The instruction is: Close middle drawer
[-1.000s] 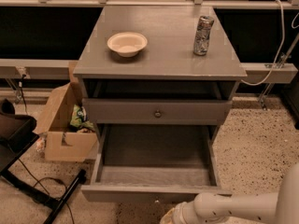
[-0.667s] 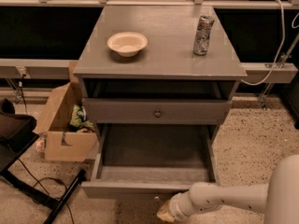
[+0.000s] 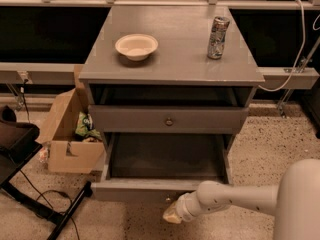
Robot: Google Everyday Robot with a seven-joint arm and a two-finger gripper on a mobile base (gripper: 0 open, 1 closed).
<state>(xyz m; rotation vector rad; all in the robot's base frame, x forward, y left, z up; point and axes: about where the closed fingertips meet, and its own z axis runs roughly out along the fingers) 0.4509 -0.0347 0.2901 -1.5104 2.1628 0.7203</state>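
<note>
The middle drawer (image 3: 145, 189) is pulled far out of the grey cabinet, and its inside (image 3: 167, 156) is bare. Its knob does not show clearly. My gripper (image 3: 173, 216) is low in front of the drawer's front panel, just right of its centre, with its pale tip at or just under the panel's lower edge. My white arm (image 3: 235, 199) reaches in from the lower right. Above the open drawer, the uppermost front (image 3: 169, 120) with its round knob is partly pulled out. The lowest drawer is hidden under the open one.
On the cabinet top (image 3: 175, 59) stand a cream bowl (image 3: 136, 46) and a can (image 3: 217, 38). An open cardboard box (image 3: 70, 134) with packets sits on the floor at the left. A black stand and cable (image 3: 50, 209) lie at the lower left.
My gripper has moved left and up to the front panel of the open drawer. The drawer stands less far out than before.
</note>
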